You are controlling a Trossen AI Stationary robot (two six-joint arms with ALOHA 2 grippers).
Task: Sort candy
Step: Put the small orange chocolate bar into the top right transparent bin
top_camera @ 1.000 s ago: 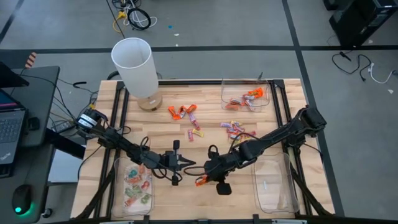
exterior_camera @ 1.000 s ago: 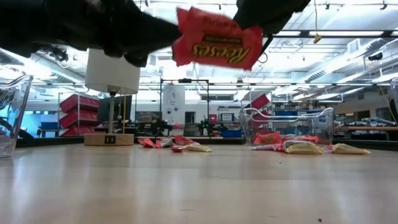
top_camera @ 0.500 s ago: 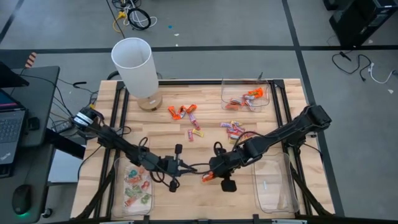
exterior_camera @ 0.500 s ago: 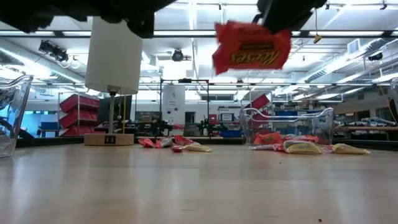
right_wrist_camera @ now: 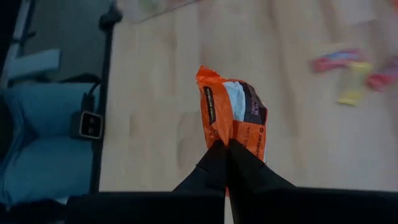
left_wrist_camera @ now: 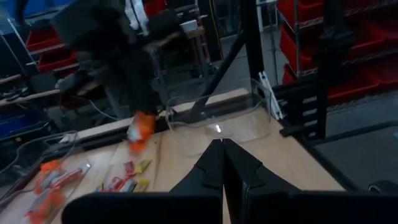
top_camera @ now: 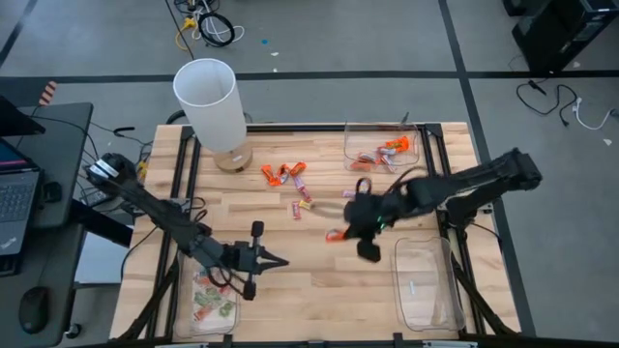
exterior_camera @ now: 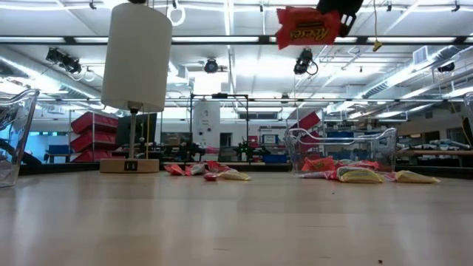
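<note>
An orange-wrapped candy (right_wrist_camera: 234, 115) hangs high over the table's middle, with my right gripper (right_wrist_camera: 222, 147) shut on it; in the high view the candy (top_camera: 335, 237) shows at the gripper (top_camera: 344, 232), and in the low view it (exterior_camera: 302, 26) hangs near the top. My left gripper (top_camera: 278, 259) is shut and holds nothing above the table's near left; its wrist view shows the closed fingers (left_wrist_camera: 222, 146). Loose candy (top_camera: 287, 175) lies on the table's far middle, with more of it (top_camera: 364, 200) to the right. My right gripper pinches one end of the orange wrapper (right_wrist_camera: 231, 144) between its two fingers. The fingers slant down from the table's right side. The candy juts out past the fingertips and hangs lifted clear of the table (exterior_camera: 295, 33).
A clear tray (top_camera: 382, 150) with orange candy stands at the far right. A second tray (top_camera: 184, 253) with green-and-pink candy sits at the near left, and a third one (top_camera: 426, 285) at the near right. A white lamp (top_camera: 208, 101) stands at the far left.
My right gripper has risen and gone toward the table's far right, carrying the orange candy up with it. My left gripper, still shut, has risen and drawn back toward the table's left edge.
</note>
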